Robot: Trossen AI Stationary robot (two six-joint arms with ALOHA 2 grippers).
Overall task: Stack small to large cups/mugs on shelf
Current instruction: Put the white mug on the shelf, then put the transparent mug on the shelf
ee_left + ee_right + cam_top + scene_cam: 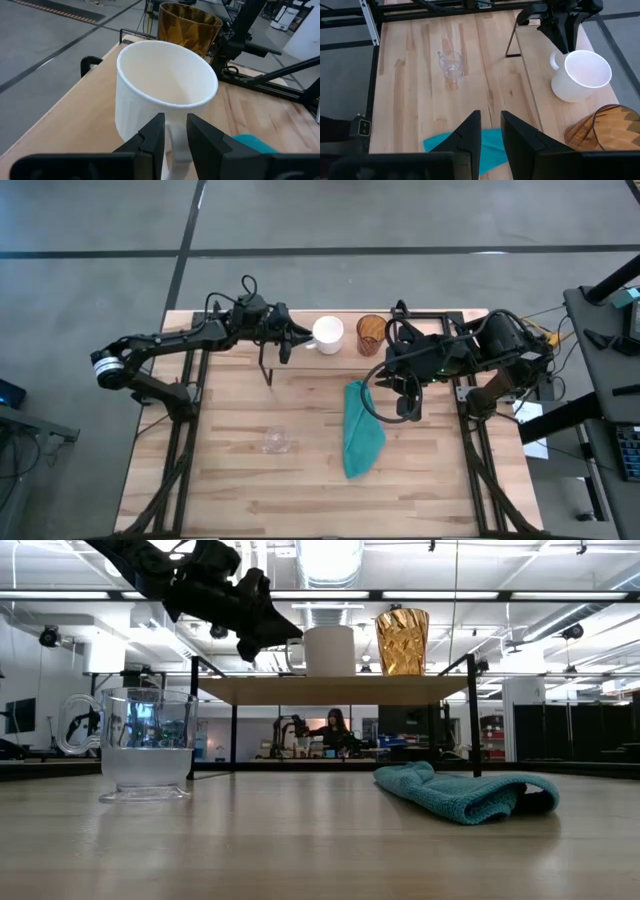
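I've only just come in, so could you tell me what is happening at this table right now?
The robot is lining cups up on the shelf. The white mug and the amber cup already stand side by side on it. The left pincer is at the mug's handle, fingers either side of it. The small clear glass still sits on the table, near a teal cloth. The right pincer hovers above the cloth, holding nothing.

Beyond my table [320, 840] the room ran deep under long ceiling light strips [330, 595]. A person [335, 730] sat at a far desk among monitors. Below, the grey concrete floor [100, 220] carried dark seams.
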